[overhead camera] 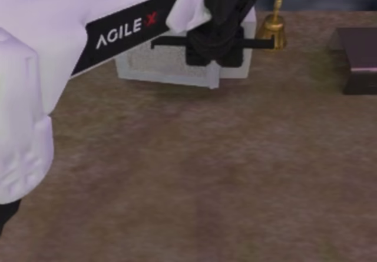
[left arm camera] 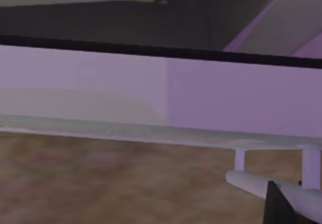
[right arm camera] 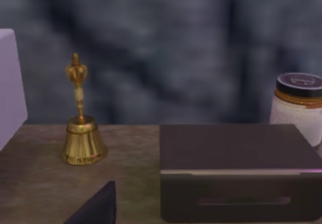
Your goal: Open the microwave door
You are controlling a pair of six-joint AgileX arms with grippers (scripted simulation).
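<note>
The off-white microwave (overhead camera: 244,20) stands at the table's far middle, mostly under my left arm. Its door (overhead camera: 154,63), with the speckled mesh window, is swung a little outward, and the thin handle bar (overhead camera: 212,78) is at its right edge. My left gripper (overhead camera: 211,62) hangs right over that handle. In the left wrist view the door (left arm camera: 126,131) is seen edge-on in front of the dark cavity of the microwave (left arm camera: 241,98), and one dark finger (left arm camera: 282,206) lies against the handle bar (left arm camera: 251,182). My right gripper (right arm camera: 100,209) is parked out of the top view, on the right.
A gold hand bell (overhead camera: 275,23) stands just right of the microwave, close to my left wrist. A dark brown box (overhead camera: 356,59) sits at the far right. In the right wrist view a cream jar with a dark lid (right arm camera: 298,105) stands behind that box.
</note>
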